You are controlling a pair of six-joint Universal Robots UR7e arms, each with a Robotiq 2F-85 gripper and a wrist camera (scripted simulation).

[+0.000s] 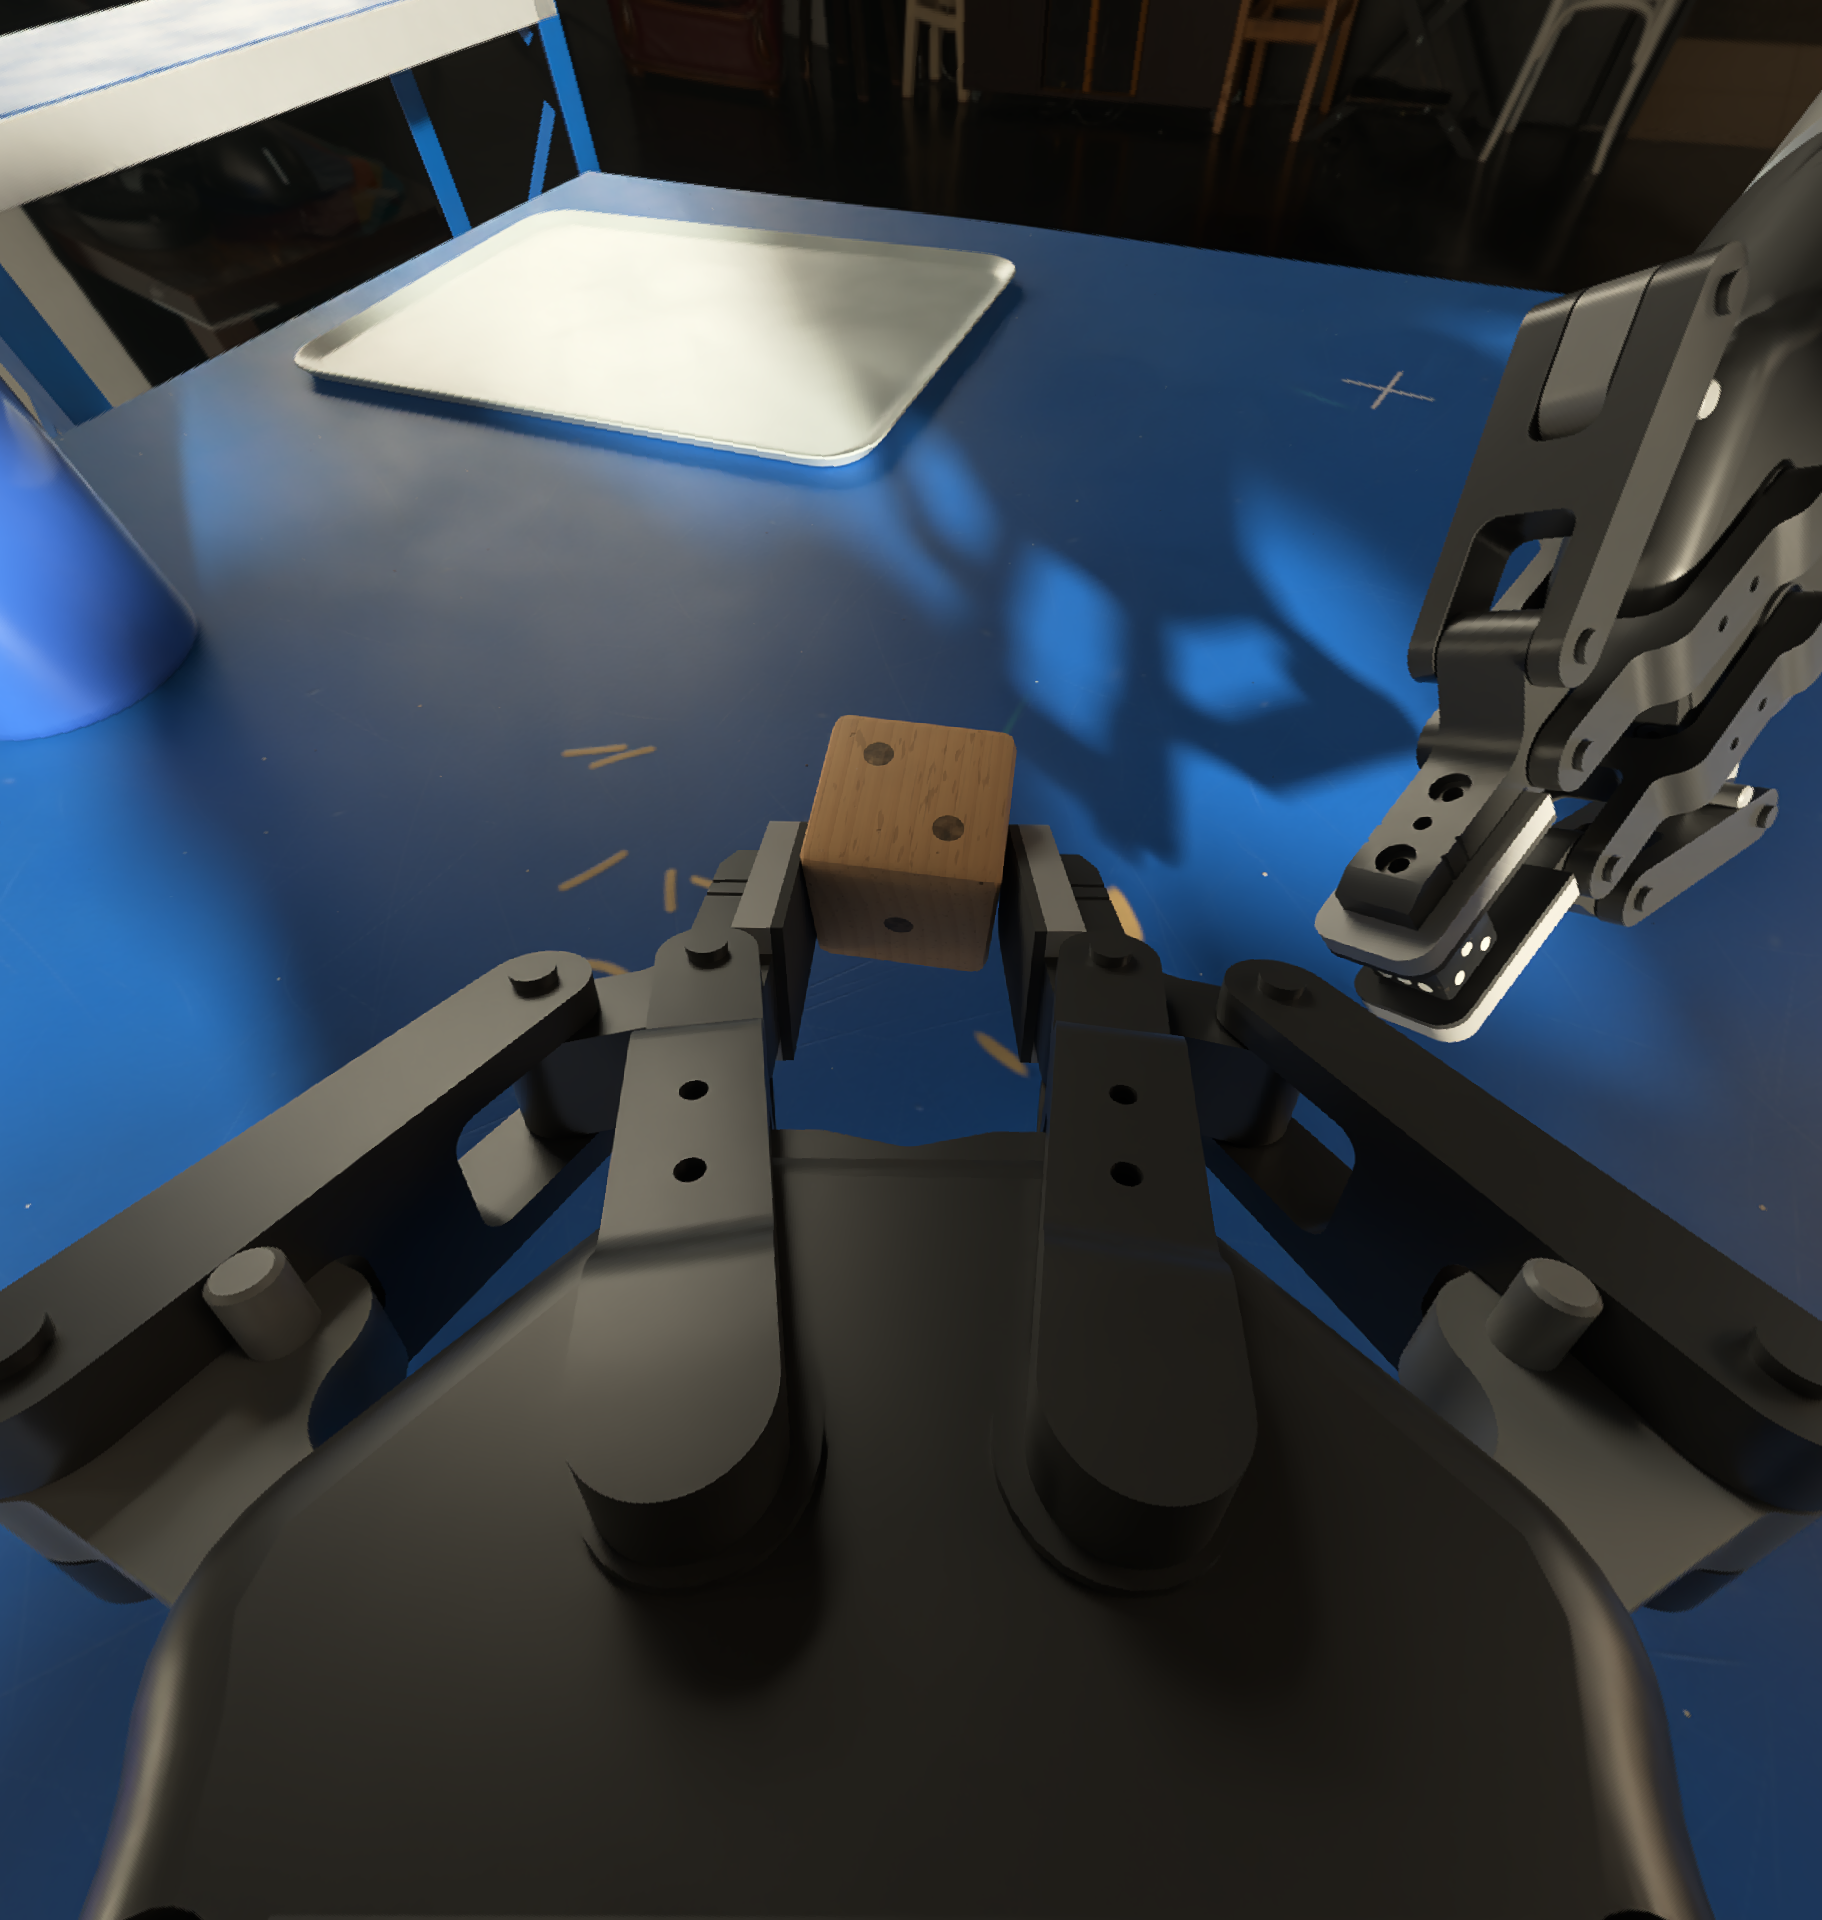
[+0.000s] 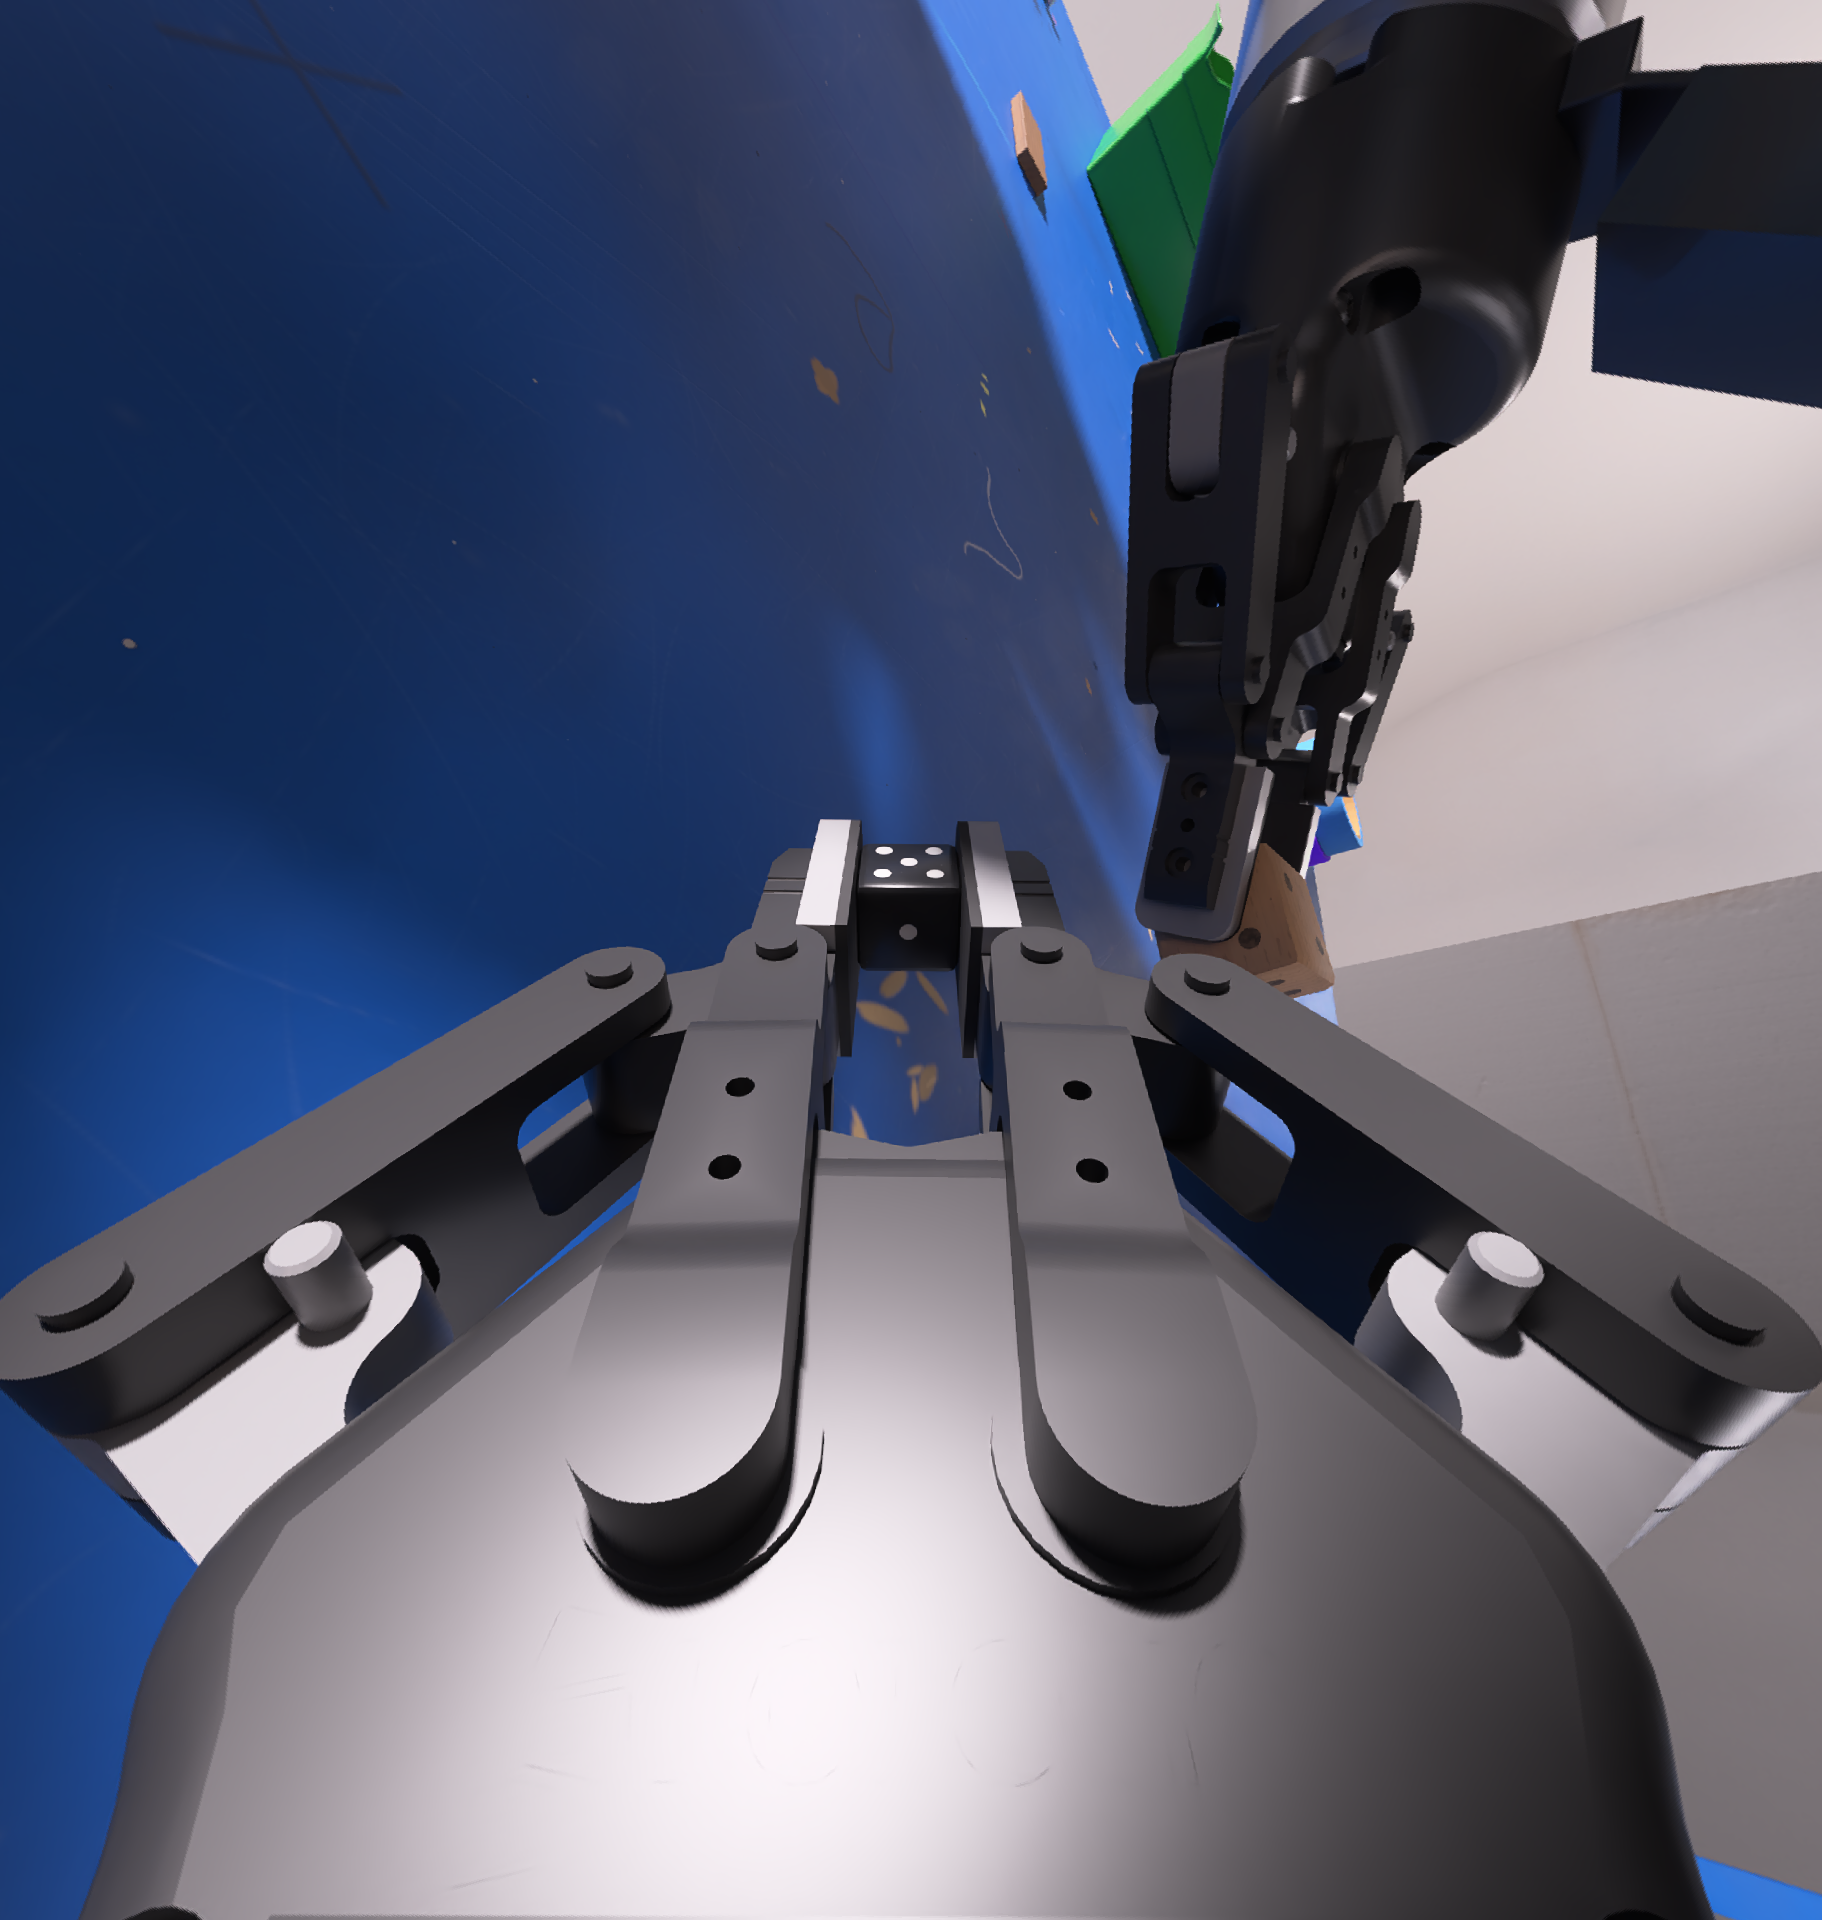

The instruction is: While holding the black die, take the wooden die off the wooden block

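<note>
Right gripper's fingers (image 1: pixel 1406 914) hide most of the black die (image 1: pixel 1463 961).

Two dice held above the table, one per gripper.

You have the wooden die (image 1: pixel 907 842) between the left gripper (image 1: pixel 907 883) fingers, above the table (image 1: pixel 367 623). The right gripper (image 1: pixel 1426 956), to its right and near it, pinches the black die (image 2: pixel 907 894). The tray (image 1: pixel 658 332) lies on the table beyond, well apart.

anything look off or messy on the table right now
Yes: thin wood-coloured slivers lie scattered on the blue table around the left pincer, like debris. The wooden die it grips is tilted.
</note>
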